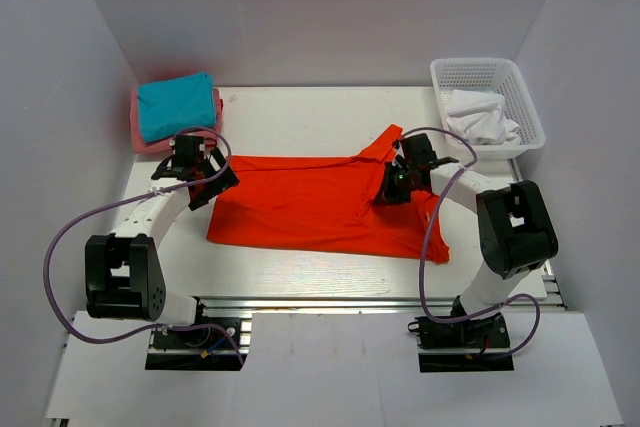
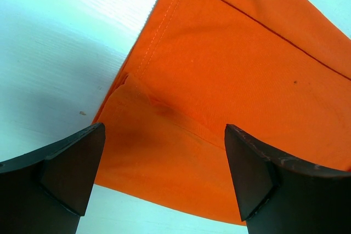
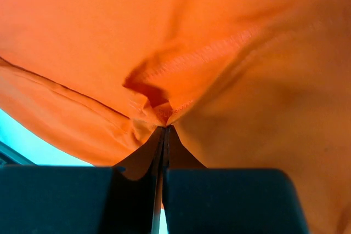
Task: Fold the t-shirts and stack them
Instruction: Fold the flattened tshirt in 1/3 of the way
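Observation:
An orange-red t-shirt (image 1: 320, 205) lies spread across the middle of the table, its collar end to the right. My right gripper (image 1: 393, 185) is down on the shirt's right part and shut on a pinched fold of the orange cloth (image 3: 164, 114). My left gripper (image 1: 205, 177) hovers open over the shirt's left edge; in the left wrist view its two dark fingers (image 2: 71, 168) stand wide apart above the orange hem (image 2: 181, 152), touching nothing. A folded teal t-shirt (image 1: 176, 105) lies on a pink one (image 1: 150, 139) at the back left.
A white mesh basket (image 1: 505, 75) at the back right holds crumpled white t-shirts (image 1: 482, 117). White walls close in the table on three sides. Purple cables loop from both arms near the front edge.

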